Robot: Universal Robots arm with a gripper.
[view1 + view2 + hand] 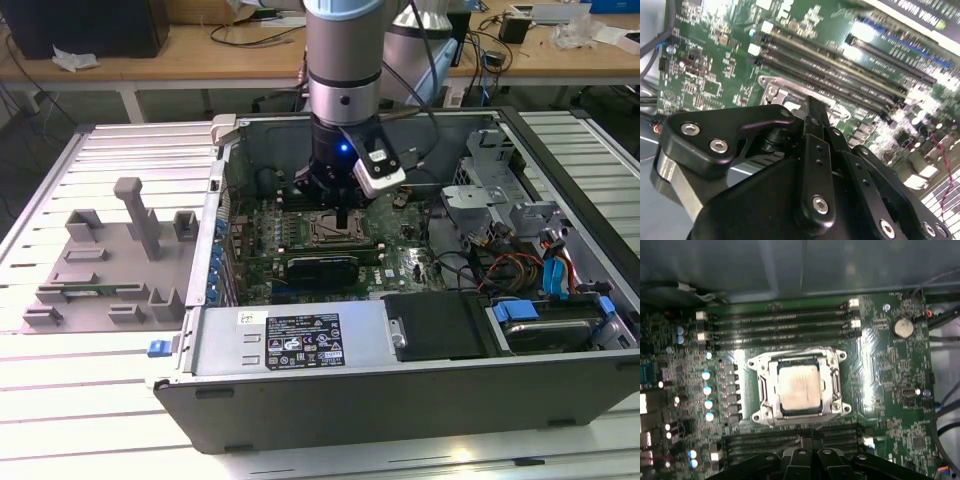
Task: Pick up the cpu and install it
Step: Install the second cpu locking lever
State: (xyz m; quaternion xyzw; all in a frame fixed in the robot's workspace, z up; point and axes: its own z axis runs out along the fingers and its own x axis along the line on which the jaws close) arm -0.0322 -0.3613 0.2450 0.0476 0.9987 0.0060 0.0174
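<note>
The cpu [799,388] lies seated in the socket [799,385] on the motherboard [890,390], and my gripper [343,222] hangs just above it, its fingers closed together and holding nothing. It looks light, stiff, slick-topped and delicate, best gripped by its edges. The first wrist view shows the chip; the exterior view shows the computer case [400,390].

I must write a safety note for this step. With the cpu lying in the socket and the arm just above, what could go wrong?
1. The cpu may sit slightly askew in the socket, which could bend contacts.
2. The gripper hangs low over the motherboard; a sideways move might strike the memory slots.
</note>
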